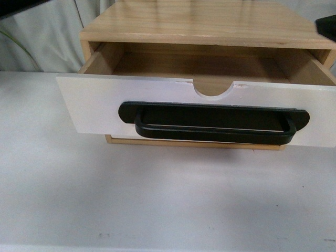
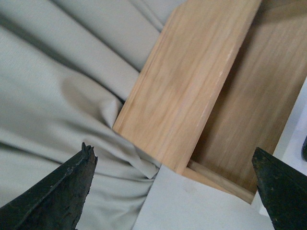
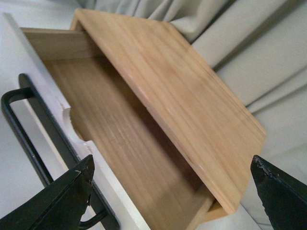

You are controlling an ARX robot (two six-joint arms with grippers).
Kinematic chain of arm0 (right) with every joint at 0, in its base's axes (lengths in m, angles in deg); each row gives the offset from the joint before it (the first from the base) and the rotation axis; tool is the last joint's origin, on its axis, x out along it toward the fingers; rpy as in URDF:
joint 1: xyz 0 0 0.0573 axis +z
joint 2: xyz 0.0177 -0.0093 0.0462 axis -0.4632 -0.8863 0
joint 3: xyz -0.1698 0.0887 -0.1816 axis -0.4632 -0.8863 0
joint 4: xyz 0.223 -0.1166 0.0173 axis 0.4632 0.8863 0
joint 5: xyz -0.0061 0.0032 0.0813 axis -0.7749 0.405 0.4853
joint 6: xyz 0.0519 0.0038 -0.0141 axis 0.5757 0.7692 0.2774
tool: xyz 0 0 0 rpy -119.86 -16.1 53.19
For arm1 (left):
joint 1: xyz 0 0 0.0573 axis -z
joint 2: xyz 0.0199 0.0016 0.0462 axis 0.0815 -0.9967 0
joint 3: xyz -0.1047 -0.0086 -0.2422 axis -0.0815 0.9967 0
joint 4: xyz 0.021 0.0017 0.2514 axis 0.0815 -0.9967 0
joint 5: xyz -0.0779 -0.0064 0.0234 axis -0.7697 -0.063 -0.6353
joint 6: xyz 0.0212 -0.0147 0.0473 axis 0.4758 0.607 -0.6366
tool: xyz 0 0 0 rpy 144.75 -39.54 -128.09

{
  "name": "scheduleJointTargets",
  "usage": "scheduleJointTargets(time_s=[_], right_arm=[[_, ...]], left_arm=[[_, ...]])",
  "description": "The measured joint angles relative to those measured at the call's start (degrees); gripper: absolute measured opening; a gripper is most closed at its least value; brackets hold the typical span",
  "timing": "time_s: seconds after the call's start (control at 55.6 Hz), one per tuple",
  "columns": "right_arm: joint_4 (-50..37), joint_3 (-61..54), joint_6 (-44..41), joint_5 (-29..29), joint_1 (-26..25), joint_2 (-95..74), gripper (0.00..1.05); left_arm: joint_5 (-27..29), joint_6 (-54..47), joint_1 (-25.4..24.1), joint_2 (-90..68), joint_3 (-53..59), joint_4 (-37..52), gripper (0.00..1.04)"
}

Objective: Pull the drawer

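Standing well out of its wooden cabinet [image 1: 210, 23] on the white table [image 1: 157, 199], the drawer [image 1: 94, 100] exposes most of its floor; the pull looks essentially done. The left gripper [image 2: 172, 158] and right gripper [image 3: 171, 165] both hang spread wide, grasping nothing, off the black handle [image 1: 210, 137].

No text, label, brand, number or sign could be read on anything in the three views.

Before me a white counter [image 1: 157, 199] spreads wide, marked with a few small dark specks near its front edge. Behind it a pale grey curtain [image 1: 47, 37] hangs in soft folds under even light.
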Motion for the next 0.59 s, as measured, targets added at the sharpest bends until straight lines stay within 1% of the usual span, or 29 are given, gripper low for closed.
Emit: scheduleJointTargets(time_s=[0.108, 0.198, 0.234, 0.288, 0.36, 0.414, 0.486, 0.504, 0.558, 0.594], right_arm=[[-5.01, -5.99, 5.35, -4.72, -0.52, 6.08, 0.96], [-7.78, -9.84, 9.51, -9.22, -1.16, 10.43, 0.96], [-8.87, -11.65, 11.56, -11.87, -1.16, 12.74, 0.96], [-9.57, -14.40, 14.86, -16.50, -0.85, 16.41, 0.96], [-9.68, -16.41, 17.68, -20.33, 0.37, 19.12, 0.96], [-9.18, -18.32, 19.61, -24.09, 2.32, 21.75, 0.96], [-8.79, -19.96, 21.68, -27.39, 4.48, 23.93, 0.96], [-8.81, -20.96, 23.17, -30.25, 6.01, 25.09, 0.96], [-9.20, -22.32, 26.23, -35.08, 7.61, 25.90, 0.96], [-9.25, -22.75, 27.32, -36.37, 7.91, 25.92, 0.96]], left_arm=[[2.16, 15.37, -5.25, 6.99, 5.57, 4.74, 0.98], [2.93, 26.47, -9.64, 12.57, 10.01, 4.52, 0.98], [3.06, 29.14, -10.71, 14.78, 11.78, 3.69, 0.98], [4.70, 34.14, -11.43, 19.30, 15.39, 2.62, 0.98], [5.62, 36.94, -11.96, 22.60, 17.49, 1.90, 0.98], [7.43, 40.17, -12.87, 25.46, 18.93, 1.25, 0.98], [9.05, 43.10, -13.73, 27.89, 20.17, 0.50, 0.98], [10.14, 45.92, -14.36, 29.70, 21.40, 0.37, 0.98], [11.34, 49.42, -14.82, 31.15, 22.93, 0.48, 0.98], [11.74, 50.99, -14.91, 31.36, 23.26, 0.48, 0.98]])
